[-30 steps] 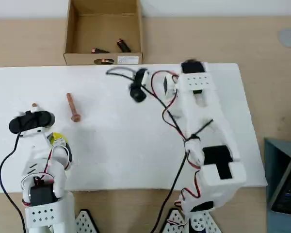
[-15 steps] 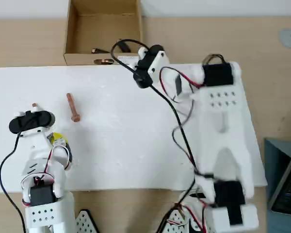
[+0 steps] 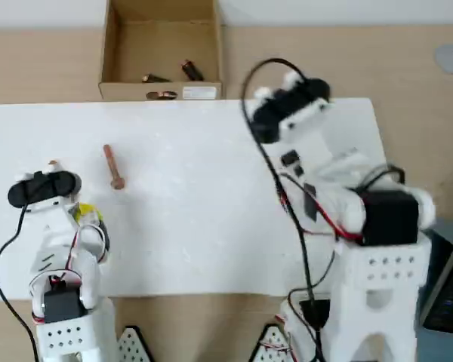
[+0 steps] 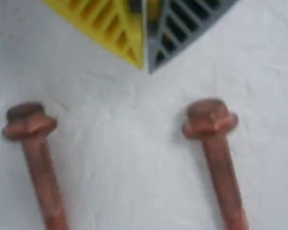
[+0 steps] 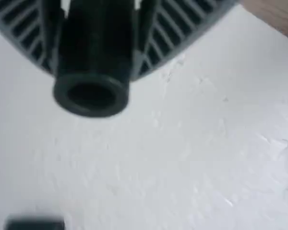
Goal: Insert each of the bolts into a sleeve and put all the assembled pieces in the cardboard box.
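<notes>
I am seeing the left tool hanging low over the white mat, its yellow and grey fingers pressed together at the tips and pinching nothing. Two bolts are lying flat on the mat just beside those tips, heads towards them, side by side and apart: one bolt and the other bolt. The right tool is pinching a black sleeve between its grey fingers, open end outward, above bare mat; from above, that arm is standing over the mat's right side with its head near the far edge. The box is sitting on the wooden counter, touching the mat's far edge, well apart from both tools; a few dark pieces are lying along its near wall. The mat is covering most of the counter, its texture rough and fibrous up close. A grey disc is resting at the far right corner of the counter; a laptop is showing at the right edge; a pale wall is running along the far side.
</notes>
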